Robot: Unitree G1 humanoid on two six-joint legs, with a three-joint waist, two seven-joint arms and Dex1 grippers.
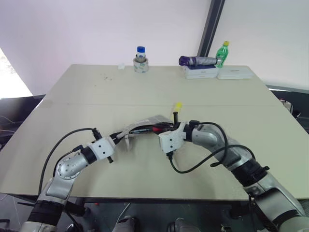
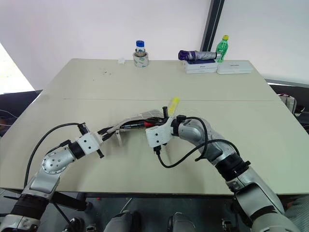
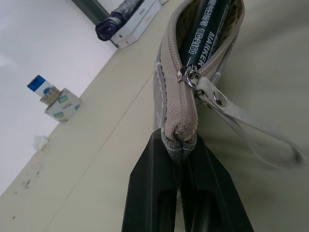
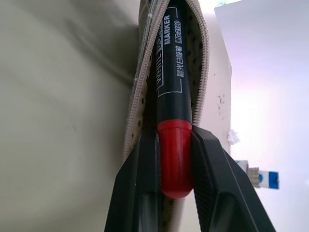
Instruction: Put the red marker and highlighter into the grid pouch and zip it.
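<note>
While left claw (image 3: 181, 193) pinches grid pouch (image 3: 174, 96), right claw (image 4: 176, 159) grips red marker (image 4: 174, 96) lengthwise inside.

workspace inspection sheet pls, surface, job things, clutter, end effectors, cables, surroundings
surface: beige table, seam across its middle.
job's things: grid pouch open, zipper pull near its pinched end; red marker partly inside the pouch, red end out; highlighter on the table just beyond the pouch.
clutter: at the far edge, tape roll with a blue-capped bottle, green bottle, folded purple umbrella on white boxes.
end effectors: left end effector shut on the pouch's end; right end effector shut on the marker's red end.
cables: black cable looped at each wrist.
surroundings: white wall, dark pillar.
</note>
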